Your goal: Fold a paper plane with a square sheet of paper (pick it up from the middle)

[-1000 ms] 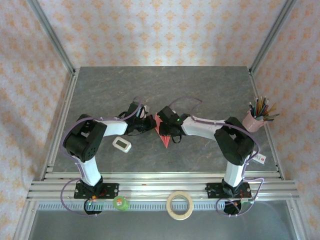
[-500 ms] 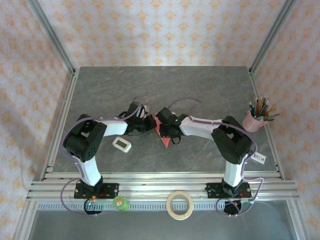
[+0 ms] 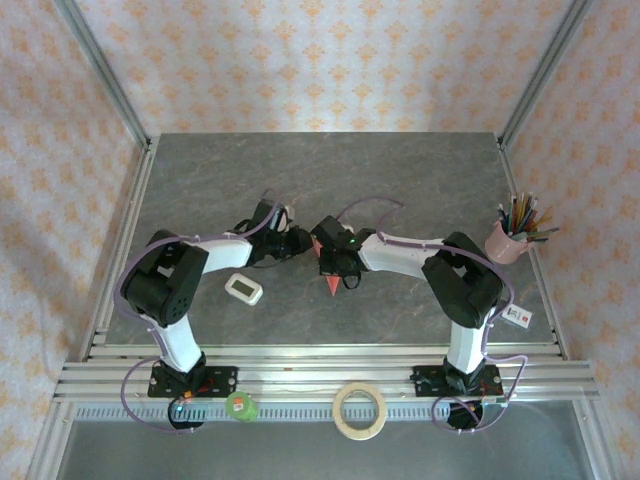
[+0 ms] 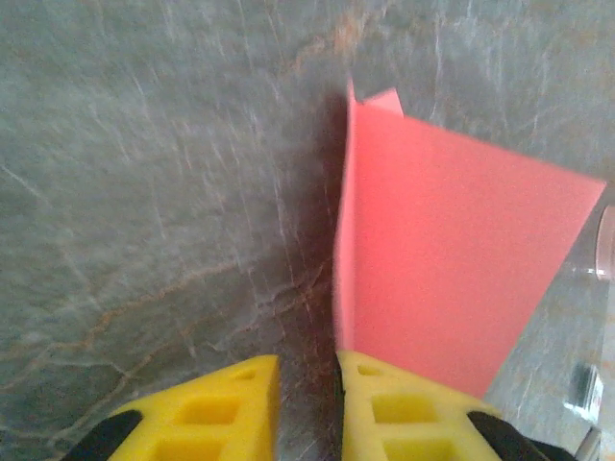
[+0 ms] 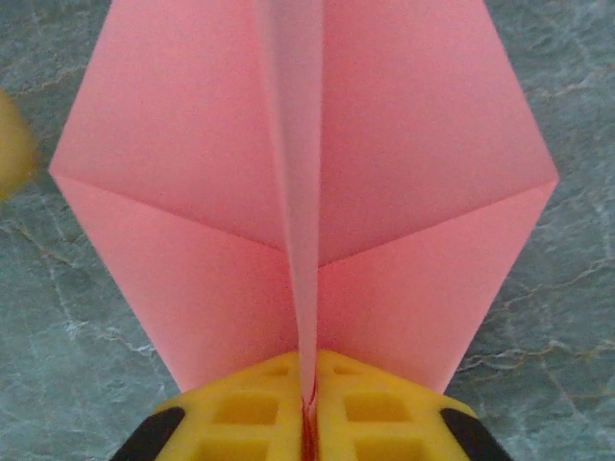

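Left end effector: jaws slightly parted and empty, just beside the paper plane at mid-table, moving away after letting go of it. Right end effector: closed on the centre crease, so both wings lie symmetric.

Top view: bright, even, diffuse light from above. Shadows under the arms on the bench are short and soft. Focus is sharp throughout.

Left wrist view: dimmer. Bench veining is smeared by motion blur. The paper plane is soft-edged, with a dark shadow band along its left edge. The left claw is soft at close range.

Right wrist view: well lit. Paper plane creases are legible, the upper ridge blurred. The right claw is reasonably sharp.
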